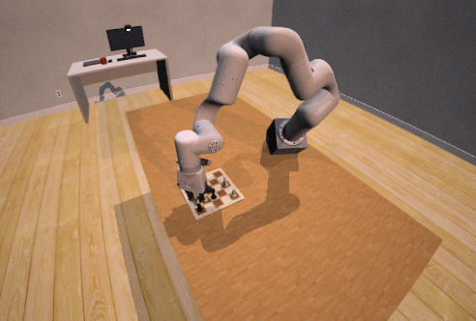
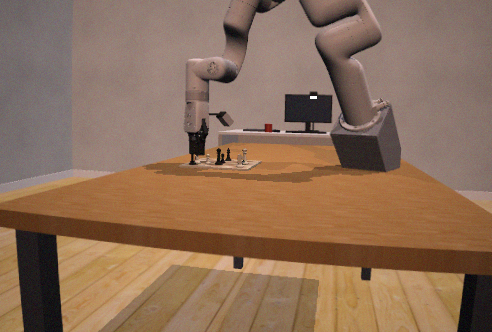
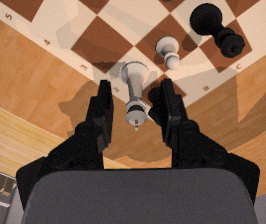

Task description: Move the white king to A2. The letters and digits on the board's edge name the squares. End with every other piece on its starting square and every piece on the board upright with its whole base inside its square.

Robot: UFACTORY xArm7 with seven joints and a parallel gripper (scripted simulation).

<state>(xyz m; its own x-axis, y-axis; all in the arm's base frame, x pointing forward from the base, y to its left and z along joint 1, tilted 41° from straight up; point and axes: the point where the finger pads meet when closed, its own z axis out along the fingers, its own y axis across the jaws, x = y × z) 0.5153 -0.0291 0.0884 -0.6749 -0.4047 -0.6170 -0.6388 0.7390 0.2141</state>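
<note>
— Black two-finger gripper (image 3: 136, 104): your read?
— Your fingers stand apart, gripping nothing. You'll see the tall white king chess piece (image 3: 134, 94) upright between them, gaps both sides, at the brown-and-cream chessboard's (image 3: 44, 11) edge.

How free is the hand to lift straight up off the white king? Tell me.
Probably free. The hand is open, its fingers standing apart on either side of the white king without touching it. Nothing sits above; the small white piece and most of the black pieces stand farther in on the board.
</note>
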